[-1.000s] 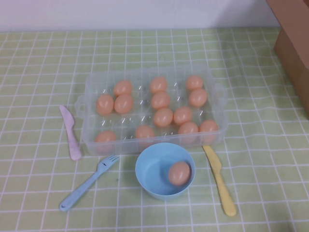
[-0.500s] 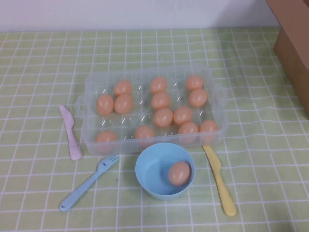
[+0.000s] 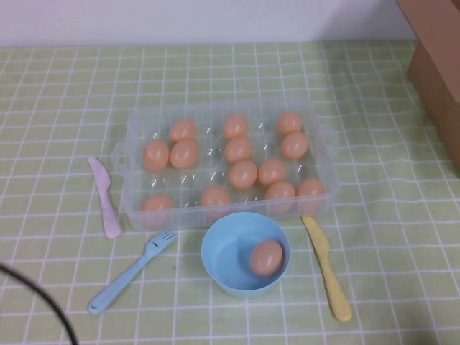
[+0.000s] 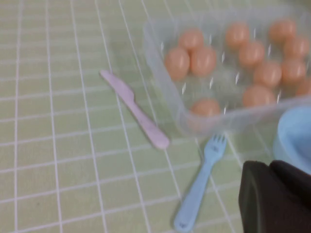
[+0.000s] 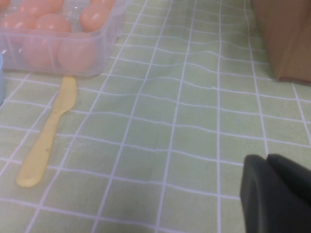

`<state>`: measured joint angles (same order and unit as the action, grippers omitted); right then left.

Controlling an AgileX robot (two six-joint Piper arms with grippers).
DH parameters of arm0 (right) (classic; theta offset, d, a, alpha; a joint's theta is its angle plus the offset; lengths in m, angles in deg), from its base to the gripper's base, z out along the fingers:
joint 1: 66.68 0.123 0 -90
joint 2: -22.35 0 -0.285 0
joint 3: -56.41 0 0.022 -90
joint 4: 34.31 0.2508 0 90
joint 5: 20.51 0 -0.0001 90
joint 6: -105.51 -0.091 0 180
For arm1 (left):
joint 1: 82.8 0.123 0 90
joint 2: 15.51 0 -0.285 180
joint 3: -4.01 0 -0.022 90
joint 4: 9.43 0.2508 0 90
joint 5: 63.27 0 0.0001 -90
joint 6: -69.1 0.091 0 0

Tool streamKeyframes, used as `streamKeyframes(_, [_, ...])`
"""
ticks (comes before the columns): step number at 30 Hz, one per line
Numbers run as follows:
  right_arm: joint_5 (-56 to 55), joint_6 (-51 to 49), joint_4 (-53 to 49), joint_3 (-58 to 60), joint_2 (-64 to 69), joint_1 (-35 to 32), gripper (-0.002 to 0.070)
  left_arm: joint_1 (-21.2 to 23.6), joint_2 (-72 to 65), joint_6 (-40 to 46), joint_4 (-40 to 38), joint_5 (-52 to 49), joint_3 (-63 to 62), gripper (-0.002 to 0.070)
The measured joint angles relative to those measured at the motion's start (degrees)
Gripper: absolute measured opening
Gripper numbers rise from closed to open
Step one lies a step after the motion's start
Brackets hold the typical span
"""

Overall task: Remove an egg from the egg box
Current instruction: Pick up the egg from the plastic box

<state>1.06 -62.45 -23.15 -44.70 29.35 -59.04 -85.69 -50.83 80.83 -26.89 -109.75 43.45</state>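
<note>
1. Sitting in the middle of the table, the egg box [image 3: 226, 164] is holding about a dozen peach-orange eggs in its moulded cups, with several cups in its left half showing bare; one egg [image 3: 243, 174] is lying near the centre of the box.
2. Standing just in front of the box's near wall, a light-blue bowl [image 3: 245, 254] is holding a single egg [image 3: 267, 257] against its right side.
3. A pink plastic knife [image 3: 104, 196] is lying just beside the box's left end, a blue plastic fork [image 3: 134, 271] is angling away from the near-left corner, and a yellow plastic knife [image 3: 326, 267] is running from the near-right corner toward the table's front, so the near edge of the box is crowded while the far side and the wide strips to the left and right are lying open.
4. A brown cardboard box [image 3: 437, 65] is closing off the far-right corner.
5. Compared with half a second ago, a thin dark cable [image 3: 44, 303] is now curving into the near-left corner of the high view; the eggs, bowl and cutlery are lying as before.
6. The left gripper [image 4: 275, 199] is hovering over the near-left table, short of the fork and bowl; its jaws are shut on nothing.
7. The right gripper [image 5: 275, 194] is hanging over bare cloth to the right of the yellow knife; its jaws are shut on nothing too.
8. A green cloth [image 3: 57, 108] with a white grid is covering the table, meeting a pale wall [image 3: 201, 18] at the back.
</note>
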Motion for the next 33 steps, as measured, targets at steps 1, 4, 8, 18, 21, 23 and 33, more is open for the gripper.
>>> streamKeyframes(1, [0.0, 0.0, 0.0, 0.0, 0.0, 0.0, -0.0020, 0.0, -3.0, 1.6, 0.1, -2.0, -2.1, -0.0005])
streamKeyframes(4, [0.0, 0.0, 0.0, 0.0, 0.0, 0.0, -0.0020, -0.2, -11.2, 6.5, 0.2, -5.5, -7.0, -0.0005])
streamKeyframes(8, [0.0, 0.0, 0.0, 0.0, 0.0, 0.0, -0.0020, -4.7, -22.4, 10.1, 0.8, -6.3, -11.9, -0.0005])
streamKeyframes(18, [0.0, 0.0, 0.0, 0.0, 0.0, 0.0, -0.0020, -21.5, -50.2, 11.1, 6.2, -6.1, -30.0, -0.0005])
streamKeyframes(21, [0.0, 0.0, 0.0, 0.0, 0.0, 0.0, -0.0020, -22.6, -57.3, 8.8, 9.1, -7.6, -38.0, -0.0005])
streamKeyframes(23, [0.0, 0.0, 0.0, 0.0, 0.0, 0.0, -0.0020, -22.8, -62.3, 6.2, 11.1, -9.9, -43.9, -0.0004])
streamKeyframes(33, [0.0, 0.0, 0.0, 0.0, 0.0, 0.0, -0.0020, -22.8, -83.6, -4.3, 19.8, -22.0, -64.2, 0.0093])
